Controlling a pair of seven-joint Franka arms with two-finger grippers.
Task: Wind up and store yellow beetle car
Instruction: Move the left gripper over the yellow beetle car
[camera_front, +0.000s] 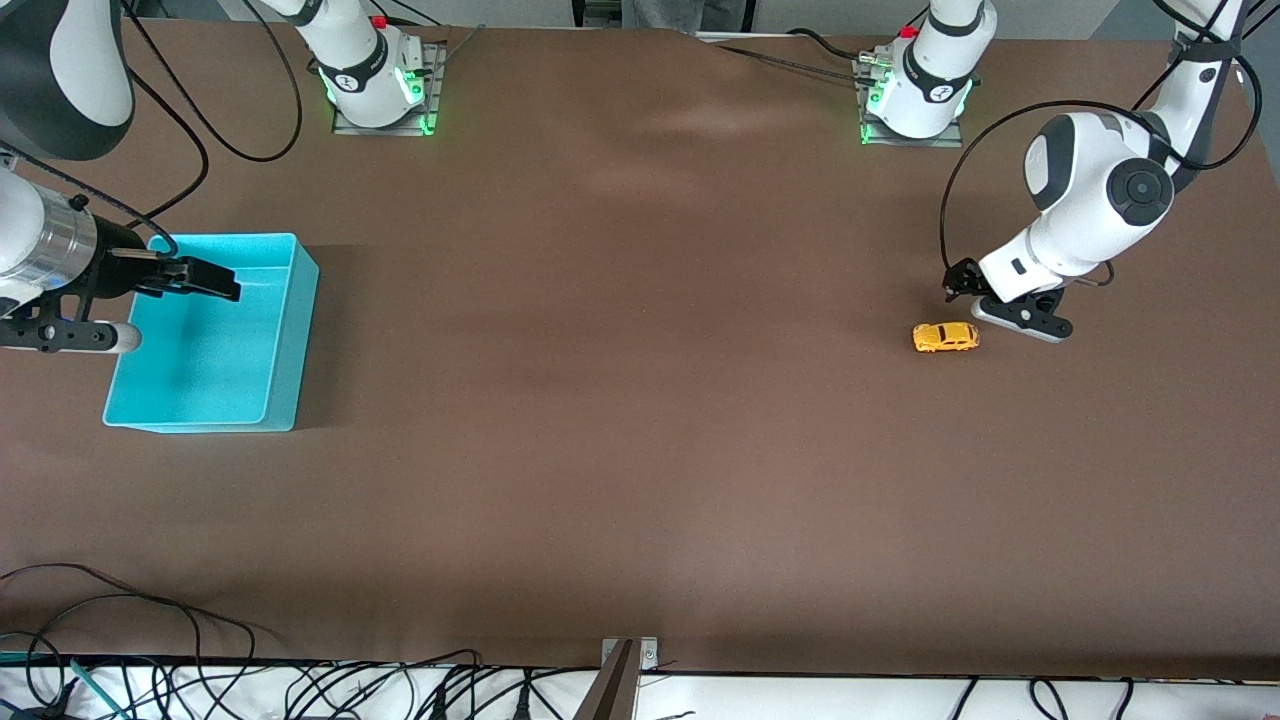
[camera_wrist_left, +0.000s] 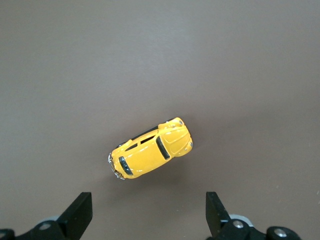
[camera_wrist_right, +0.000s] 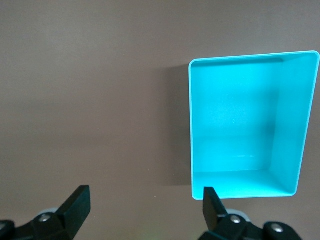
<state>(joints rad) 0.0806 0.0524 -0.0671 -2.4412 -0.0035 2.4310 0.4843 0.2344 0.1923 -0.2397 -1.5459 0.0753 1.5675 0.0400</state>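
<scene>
Both grippers with fingers wide apart, holding nothing; the car sits on the table.

The left gripper (camera_front: 1005, 305) hangs well above the table by the yellow beetle car (camera_front: 945, 337), which stands on its wheels on the brown table (camera_front: 640, 400), a little nearer to the front camera than the fingers. The right gripper (camera_front: 205, 280) waits over the turquoise bin (camera_front: 285, 340), well apart from the car.
</scene>
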